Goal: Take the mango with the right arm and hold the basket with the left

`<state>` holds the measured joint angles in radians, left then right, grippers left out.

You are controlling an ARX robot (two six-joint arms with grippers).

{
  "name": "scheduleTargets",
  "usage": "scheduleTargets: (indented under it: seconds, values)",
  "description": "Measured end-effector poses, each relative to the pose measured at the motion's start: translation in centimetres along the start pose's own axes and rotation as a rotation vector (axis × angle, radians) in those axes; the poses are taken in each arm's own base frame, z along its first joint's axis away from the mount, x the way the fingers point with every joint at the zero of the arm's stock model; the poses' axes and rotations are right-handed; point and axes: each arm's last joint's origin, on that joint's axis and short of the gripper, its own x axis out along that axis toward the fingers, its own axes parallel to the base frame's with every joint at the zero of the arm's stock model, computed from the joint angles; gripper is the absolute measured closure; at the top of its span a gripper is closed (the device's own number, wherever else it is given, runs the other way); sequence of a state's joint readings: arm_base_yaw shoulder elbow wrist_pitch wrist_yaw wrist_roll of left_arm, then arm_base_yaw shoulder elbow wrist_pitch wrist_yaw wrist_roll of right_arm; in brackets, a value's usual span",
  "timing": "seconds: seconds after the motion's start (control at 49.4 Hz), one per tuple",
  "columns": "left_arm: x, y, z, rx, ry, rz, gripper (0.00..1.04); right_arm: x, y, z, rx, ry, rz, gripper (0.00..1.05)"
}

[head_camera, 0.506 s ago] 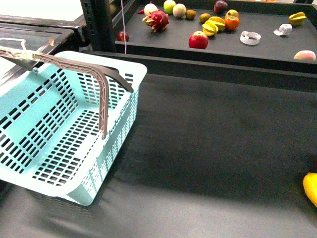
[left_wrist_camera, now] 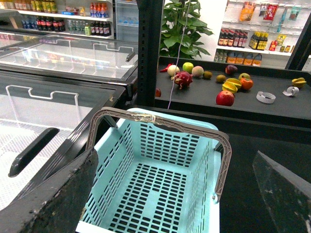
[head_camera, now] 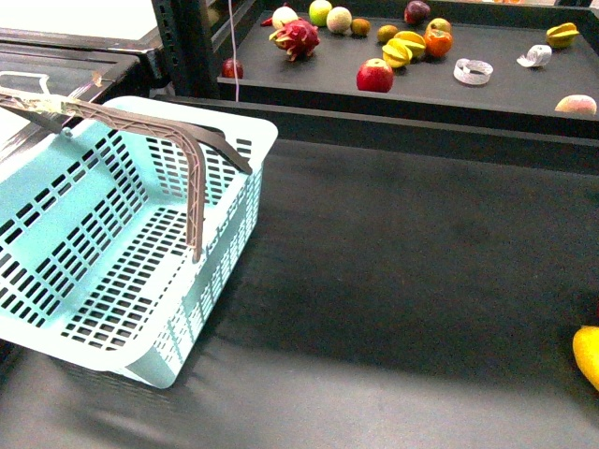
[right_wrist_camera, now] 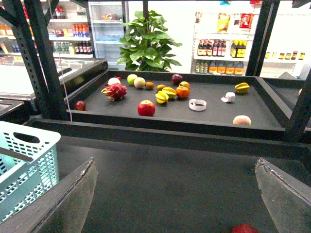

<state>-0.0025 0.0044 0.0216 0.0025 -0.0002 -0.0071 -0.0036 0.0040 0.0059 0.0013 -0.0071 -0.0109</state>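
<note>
Basket (head_camera: 265,142) sits left on table (head_camera: 393,262), mango (head_camera: 588,355) way off at right edge — left gripper (left_wrist_camera: 175,160) spread wide above basket, right gripper (right_wrist_camera: 175,165) spread wide too, nothing held.

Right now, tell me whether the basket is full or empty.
Empty: the basket shows only its bare slotted floor in the left wrist view.

Red apple (head_camera: 374,75) on dark tray (head_camera: 510,94)
</note>
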Motion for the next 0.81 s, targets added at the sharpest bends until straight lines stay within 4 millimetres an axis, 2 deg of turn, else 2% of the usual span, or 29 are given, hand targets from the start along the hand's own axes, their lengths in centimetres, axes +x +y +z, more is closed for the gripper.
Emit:
scheduleTargets:
  seconds: [0.668, 0.708, 0.809]
  values:
    - [0.0, 0.0, 0.0, 0.000, 0.000, 0.001, 0.08, 0.0, 0.0, 0.0, 0.000, 0.000, 0.000, 0.08]
    - [0.1, 0.0, -0.2, -0.058, 0.053, 0.076, 0.08, 0.0, 0.0, 0.0, 0.000, 0.000, 0.000, 0.08]
    - [1.2, -0.1, -1.3, -0.297, 0.179, 0.393, 0.08, 0.0, 0.0, 0.0, 0.000, 0.000, -0.001, 0.08]
